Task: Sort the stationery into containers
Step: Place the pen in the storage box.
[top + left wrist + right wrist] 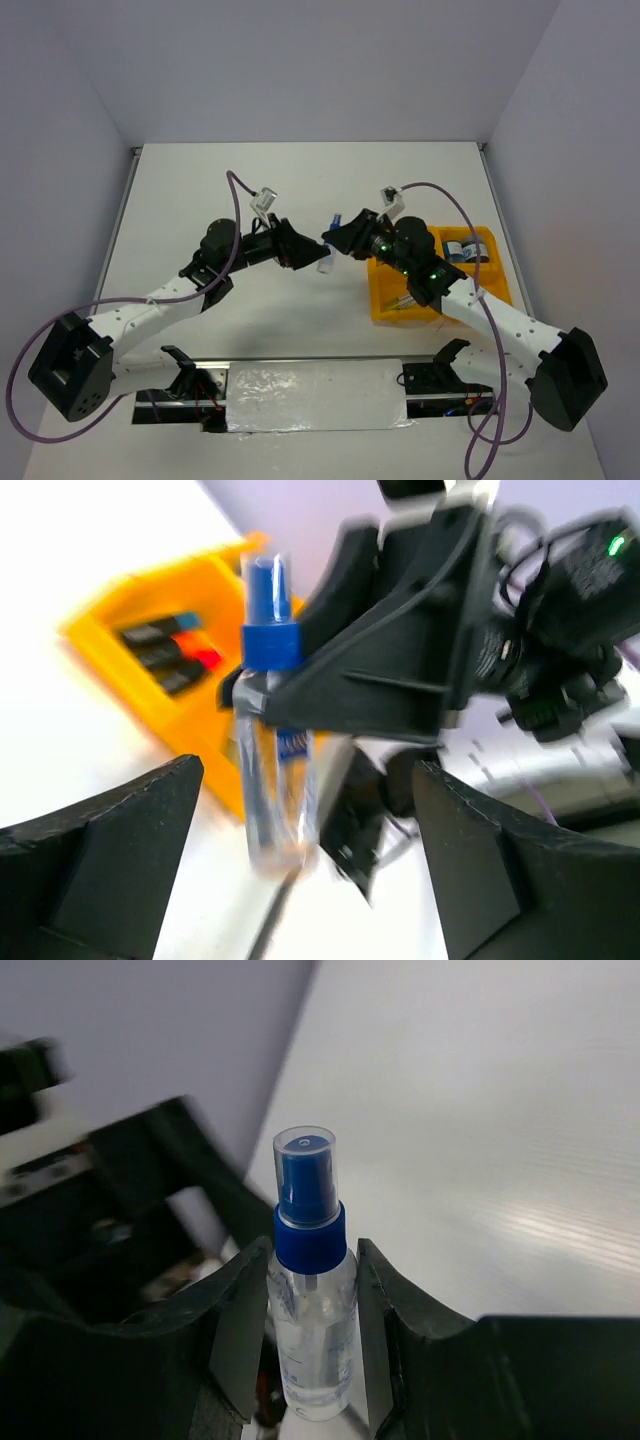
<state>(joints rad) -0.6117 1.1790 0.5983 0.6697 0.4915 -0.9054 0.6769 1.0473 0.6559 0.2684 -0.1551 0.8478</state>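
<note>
Right wrist view: the right gripper [312, 1260] pinches the blue-capped clear bottle [312, 1310], long axis crosswise to its fingers, cap up. The left gripper [300, 880] stands spread wide, the bottle untouched just ahead. The tray [383, 300] lies behind the right gripper, nearer that arm.

Bright, even light; soft shadows.
My left wrist view smears with motion blur; my right wrist view shows the bottle [312, 1300] sharp, the table [500, 1110] glaring white, backdrop soft.
</note>
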